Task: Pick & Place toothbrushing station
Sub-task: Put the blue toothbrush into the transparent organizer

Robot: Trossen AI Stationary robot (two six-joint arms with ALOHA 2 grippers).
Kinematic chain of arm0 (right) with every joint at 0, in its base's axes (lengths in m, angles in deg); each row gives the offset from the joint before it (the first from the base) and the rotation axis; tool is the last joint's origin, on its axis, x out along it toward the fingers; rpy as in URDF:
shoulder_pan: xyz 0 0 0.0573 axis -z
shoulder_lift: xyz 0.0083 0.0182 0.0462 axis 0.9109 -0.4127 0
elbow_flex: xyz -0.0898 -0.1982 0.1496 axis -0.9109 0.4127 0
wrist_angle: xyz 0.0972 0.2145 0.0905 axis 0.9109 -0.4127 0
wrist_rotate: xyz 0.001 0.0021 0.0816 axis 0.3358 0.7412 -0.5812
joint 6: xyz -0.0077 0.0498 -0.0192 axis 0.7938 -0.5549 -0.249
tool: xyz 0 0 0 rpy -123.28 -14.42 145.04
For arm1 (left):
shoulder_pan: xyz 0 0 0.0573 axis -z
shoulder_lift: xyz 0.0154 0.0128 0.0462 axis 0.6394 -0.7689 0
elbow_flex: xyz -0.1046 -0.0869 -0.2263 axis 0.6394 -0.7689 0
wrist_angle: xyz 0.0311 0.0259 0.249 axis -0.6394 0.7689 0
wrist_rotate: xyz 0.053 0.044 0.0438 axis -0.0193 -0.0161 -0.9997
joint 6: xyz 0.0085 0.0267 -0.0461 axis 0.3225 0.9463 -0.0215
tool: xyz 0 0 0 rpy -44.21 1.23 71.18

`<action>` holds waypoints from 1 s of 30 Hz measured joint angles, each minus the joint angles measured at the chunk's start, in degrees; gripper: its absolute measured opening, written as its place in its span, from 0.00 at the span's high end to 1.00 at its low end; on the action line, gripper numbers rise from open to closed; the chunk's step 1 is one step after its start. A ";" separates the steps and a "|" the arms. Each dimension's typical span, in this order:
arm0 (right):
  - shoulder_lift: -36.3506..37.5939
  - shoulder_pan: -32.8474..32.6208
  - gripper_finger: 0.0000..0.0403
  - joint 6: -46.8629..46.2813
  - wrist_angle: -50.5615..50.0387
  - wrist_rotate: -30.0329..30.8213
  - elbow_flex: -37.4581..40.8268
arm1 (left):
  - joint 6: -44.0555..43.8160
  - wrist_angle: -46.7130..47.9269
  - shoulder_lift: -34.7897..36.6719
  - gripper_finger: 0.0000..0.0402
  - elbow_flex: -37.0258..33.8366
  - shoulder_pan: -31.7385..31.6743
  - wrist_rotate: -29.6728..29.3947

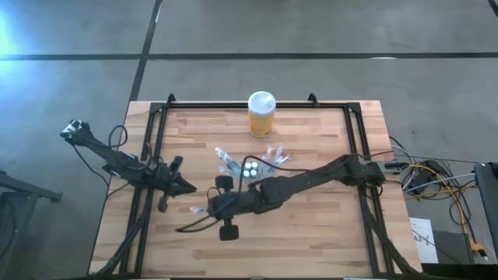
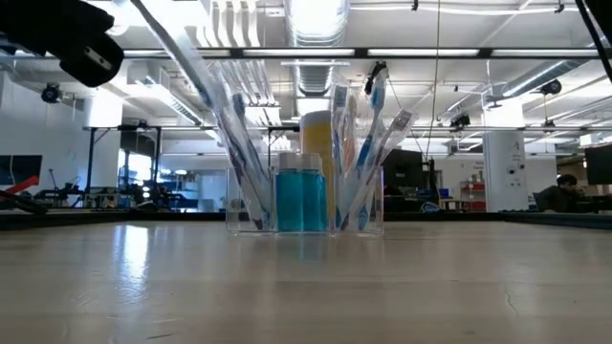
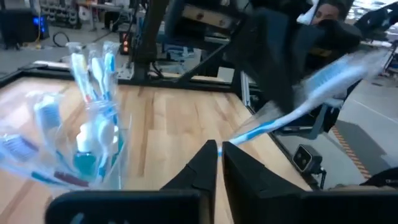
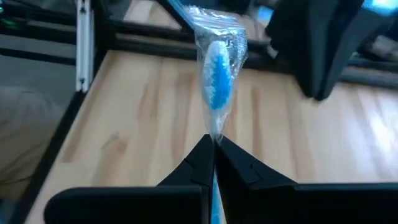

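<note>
The toothbrushing station (image 1: 249,167) is a clear plastic holder standing on its base at mid-table. Blue-and-white toothbrushes lean in it (image 2: 304,182) (image 3: 93,137). My right gripper (image 4: 214,142) reaches from the table's right to a spot just near-left of the station (image 1: 210,208). It is shut on one wrapped toothbrush (image 4: 216,74) (image 3: 298,106). My left gripper (image 3: 219,149) stands shut to the station's left (image 1: 185,187). The held toothbrush's thin blue end (image 3: 231,140) points away from my left gripper's fingertips. My right gripper pinches the wrapped toothbrush just behind its blue-and-white head (image 4: 214,129) between its two fingers. The head, in clear wrapping, sticks out past the fingertips, and a blue strip (image 4: 214,193) runs back between them. The brush is clear of the table. My left gripper: its fingertips do not touch the toothbrush's thin end.
A yellow jar with a white lid (image 1: 261,114) stands at the far edge, behind the station. A dark metal frame (image 1: 159,124) runs around the wooden tabletop. Bare wood (image 1: 311,233) lies near and right of the arms.
</note>
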 joint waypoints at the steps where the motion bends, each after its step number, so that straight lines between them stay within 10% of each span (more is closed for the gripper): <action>1: 0.31 0.02 0.98 0.90 1.61 0.04 0.32 | 0.50 -1.42 -0.20 0.91 -0.40 0.08 -0.28; 15: 2.28 1.60 0.98 6.62 13.72 -3.92 6.72 | 4.54 -22.82 -7.88 0.54 -5.28 1.28 4.97; 30: 12.62 4.17 0.98 9.43 46.43 -4.81 35.72 | 7.00 -25.82 -10.88 0.50 -3.73 1.34 -0.14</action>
